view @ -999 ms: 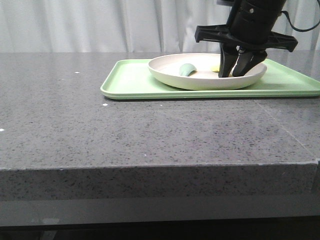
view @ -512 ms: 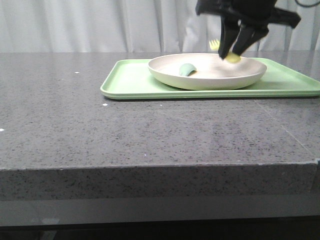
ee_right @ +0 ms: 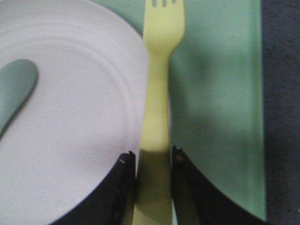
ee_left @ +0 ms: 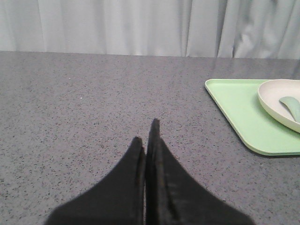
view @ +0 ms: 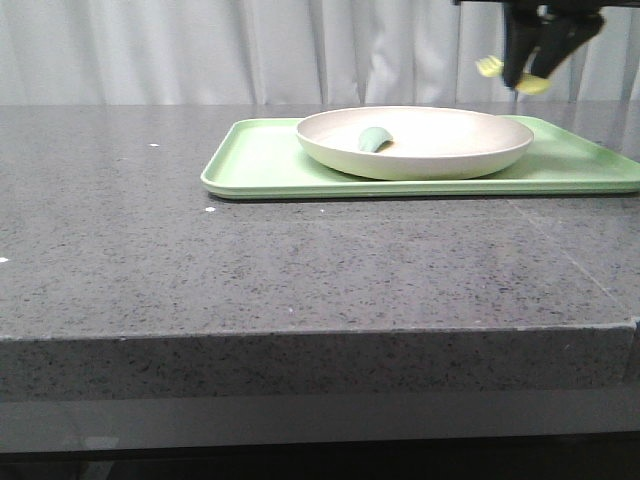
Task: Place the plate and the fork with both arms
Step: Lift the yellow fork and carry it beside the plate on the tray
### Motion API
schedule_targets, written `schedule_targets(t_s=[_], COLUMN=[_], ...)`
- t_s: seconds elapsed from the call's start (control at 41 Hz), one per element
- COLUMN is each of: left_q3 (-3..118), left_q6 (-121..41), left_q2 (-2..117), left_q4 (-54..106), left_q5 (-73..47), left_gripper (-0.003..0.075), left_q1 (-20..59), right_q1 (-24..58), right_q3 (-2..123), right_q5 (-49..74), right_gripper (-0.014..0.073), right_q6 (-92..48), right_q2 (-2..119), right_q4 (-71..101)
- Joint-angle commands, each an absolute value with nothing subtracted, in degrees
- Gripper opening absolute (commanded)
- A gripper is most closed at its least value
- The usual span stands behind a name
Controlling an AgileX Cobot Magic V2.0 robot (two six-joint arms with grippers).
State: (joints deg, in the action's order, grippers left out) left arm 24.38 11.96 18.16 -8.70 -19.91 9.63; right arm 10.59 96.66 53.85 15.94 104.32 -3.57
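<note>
The cream plate (view: 415,140) rests on the light-green tray (view: 260,160) at the back right of the table. High above the plate's right edge, my right gripper (view: 530,62) is shut on the pale-yellow fork (view: 490,66). In the right wrist view the fork (ee_right: 159,93) runs out from between the fingers (ee_right: 123,187), tines pointing away, over the plate's (ee_right: 79,108) rim and the tray (ee_right: 220,103). My left gripper (ee_left: 145,131) shows only in its wrist view, shut on nothing, high over the bare table left of the tray (ee_left: 239,108).
A muted green utensil (view: 375,139) lies in the plate (ee_left: 274,98), also seen as the green utensil (ee_right: 14,89) in the right wrist view. The grey speckled tabletop (view: 300,260) stretches from the tray to the front edge. White curtains hang behind.
My right gripper has lifted out of the plate with the fork and moved up and to the right. The plate, tray and green utensil have not moved.
</note>
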Motion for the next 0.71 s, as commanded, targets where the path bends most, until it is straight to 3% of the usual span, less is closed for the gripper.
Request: schedule_targets(t_s=[0.0,0.682], left_q3=[25.88,25.88], left_q6=[11.95,11.95], left_q2=[18.63,18.63], left_q4=[-8.37,-8.37], left_q5=[-15.23,-15.23], left_gripper=[-0.0018,-0.0018], left_q1=[9.55,9.55], right_q1=[7.83,5.49], right_q3=[98.62,98.57], right_q5=[53.59,56.38], right_gripper=[0.0135,0.0135], right_q6=[15.82,15.71], right_q2=[100.94,108.13], right_q4=[-4.83,-4.72])
